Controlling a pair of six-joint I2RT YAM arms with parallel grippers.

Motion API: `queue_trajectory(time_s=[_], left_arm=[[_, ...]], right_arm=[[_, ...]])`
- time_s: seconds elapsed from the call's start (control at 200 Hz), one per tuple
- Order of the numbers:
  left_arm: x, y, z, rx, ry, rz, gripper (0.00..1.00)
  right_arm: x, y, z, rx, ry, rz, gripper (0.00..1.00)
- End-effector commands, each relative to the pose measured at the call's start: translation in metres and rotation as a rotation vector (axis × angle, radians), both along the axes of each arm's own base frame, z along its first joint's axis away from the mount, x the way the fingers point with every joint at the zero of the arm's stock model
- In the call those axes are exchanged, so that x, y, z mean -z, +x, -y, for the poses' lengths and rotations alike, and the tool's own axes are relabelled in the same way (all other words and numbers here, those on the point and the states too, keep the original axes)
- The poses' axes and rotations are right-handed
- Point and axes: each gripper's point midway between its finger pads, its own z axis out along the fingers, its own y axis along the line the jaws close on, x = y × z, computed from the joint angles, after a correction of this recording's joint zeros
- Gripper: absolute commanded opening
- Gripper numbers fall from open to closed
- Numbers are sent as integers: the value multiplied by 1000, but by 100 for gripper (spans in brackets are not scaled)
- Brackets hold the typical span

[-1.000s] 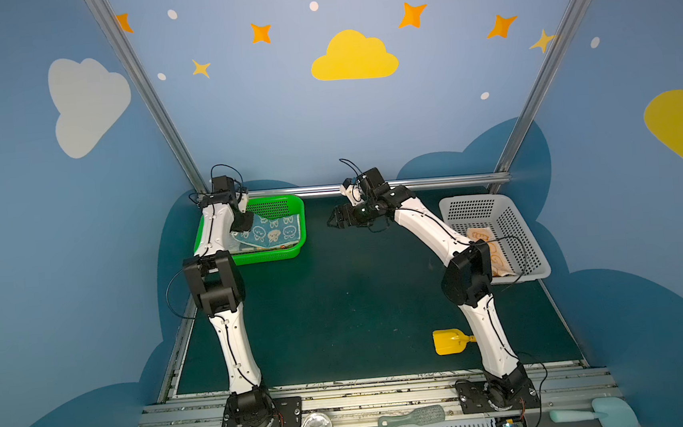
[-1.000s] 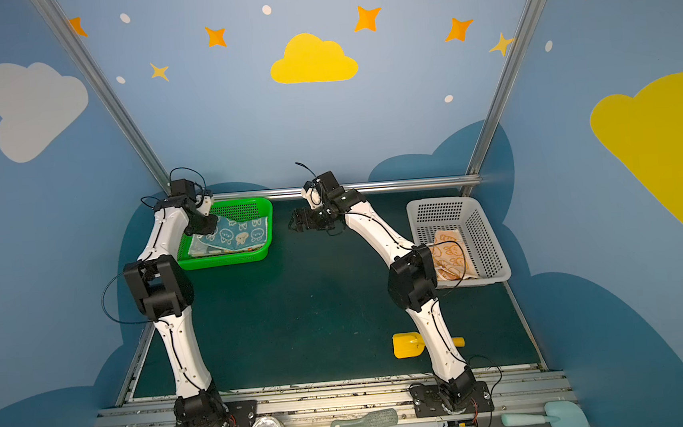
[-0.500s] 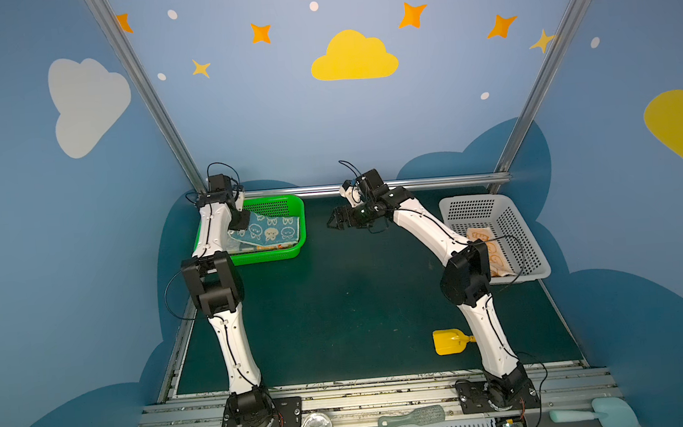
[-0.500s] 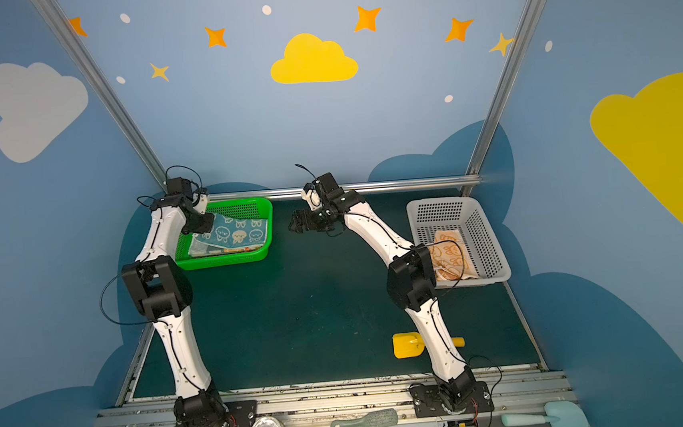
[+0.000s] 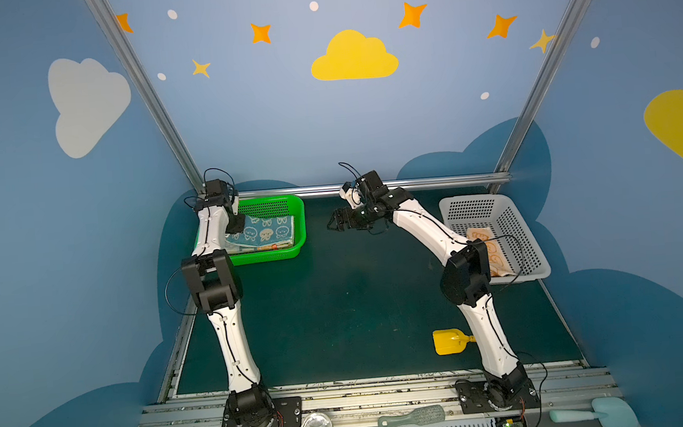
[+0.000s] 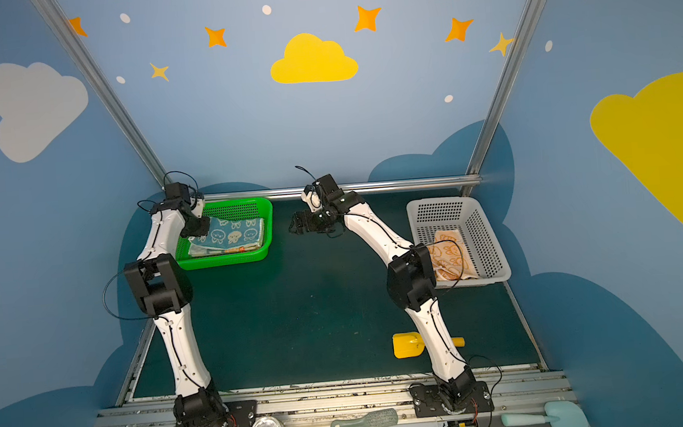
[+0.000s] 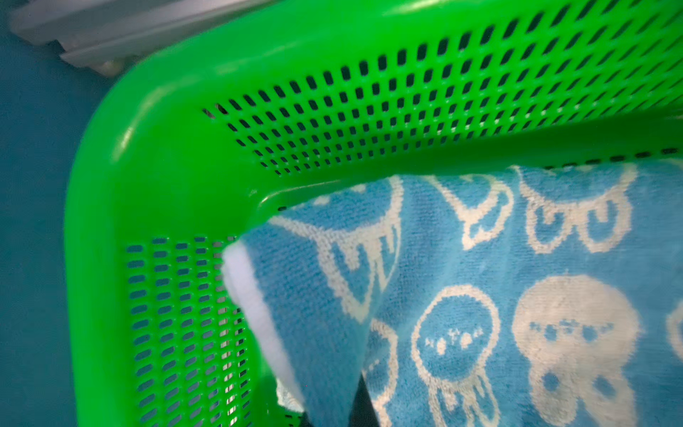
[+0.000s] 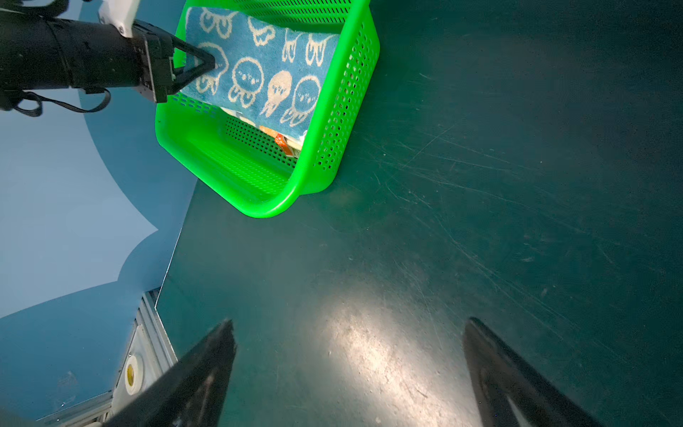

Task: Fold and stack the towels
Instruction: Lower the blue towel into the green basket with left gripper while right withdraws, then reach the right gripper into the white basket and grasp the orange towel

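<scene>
L gripper (image 8: 211,64) jaws pinch blue towel (image 5: 268,233) corner in green basket (image 5: 301,222), long axis 9–3. R gripper (image 5: 333,223) jaws spread, empty; towel at its 9 o'clock.

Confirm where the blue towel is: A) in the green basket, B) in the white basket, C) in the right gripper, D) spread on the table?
A: the blue towel lies on the pile in the green basket, its corner pinched by the left gripper; the right gripper hangs open and empty over the table.
</scene>
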Motion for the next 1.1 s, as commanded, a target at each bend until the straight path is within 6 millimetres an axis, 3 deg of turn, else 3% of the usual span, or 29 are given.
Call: queue_trajectory(time_s=[0.0, 0.03, 0.065, 0.085, 0.095, 0.195, 0.32, 0.385, 0.476, 0.571, 0.731, 0.826, 0.951, 1.096], left_arm=[[-9, 5, -7, -31, 22, 27, 23], [-11, 5, -9, -44, 26, 32, 39], [-14, 5, -11, -57, 32, 38, 70], [-16, 6, -11, -63, 36, 42, 94], [-17, 6, -12, -65, 38, 45, 98], [-37, 4, -12, -92, 42, 81, 100], [-79, -1, -2, -95, 30, 154, 100], [-108, -5, 12, -61, 29, 207, 100], [-146, -9, 46, 18, 53, 285, 100], [-179, -13, 94, 108, 71, 399, 100], [-213, -29, 201, 352, 142, 530, 100], [-212, -40, 268, 483, 180, 548, 100], [-195, -55, 353, 650, 187, 539, 100], [-179, -65, 433, 780, 260, 582, 100]], right_arm=[[7, -1, -2, -12, -4, -6, 96], [7, -1, -1, -12, -3, -4, 96], [5, -1, -1, -12, -2, -2, 96], [3, -1, -1, -11, -1, 1, 96], [2, -1, 0, -10, -2, 2, 96], [-10, -4, 4, -12, -8, 23, 96], [-24, -7, 20, 17, -56, 52, 96], [-30, -9, 35, 53, -84, 42, 96], [-38, -12, 64, 128, -135, 26, 96], [-45, -15, 107, 228, -221, 18, 96], [-44, -15, 211, 490, -419, 25, 96], [-39, -18, 268, 621, -479, 0, 96], [-25, -28, 342, 796, -516, -89, 96], [13, -43, 408, 930, -540, -252, 96]])
